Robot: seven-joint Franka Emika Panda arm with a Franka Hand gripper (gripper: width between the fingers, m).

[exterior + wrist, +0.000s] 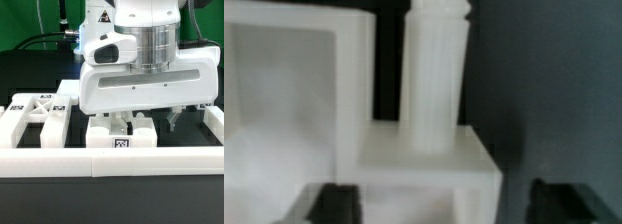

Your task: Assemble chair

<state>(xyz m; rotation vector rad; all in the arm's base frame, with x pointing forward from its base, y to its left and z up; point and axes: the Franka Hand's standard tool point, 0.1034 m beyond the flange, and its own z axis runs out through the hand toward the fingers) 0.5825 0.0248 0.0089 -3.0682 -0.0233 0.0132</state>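
My gripper is low over the chair parts near the middle of the table, behind the front rail. In the wrist view its jaws stand open on either side of a chunky white block. One dark finger is close to the block, and the other stands apart from it over the dark table. A thick white leg runs away from the block, with a flat white panel beside it. A tagged white block sits under the gripper.
A white cross-braced frame part with tags lies on the exterior view's left. Another white part lies on the right. The long white border rail runs along the front. Cables hang at the back.
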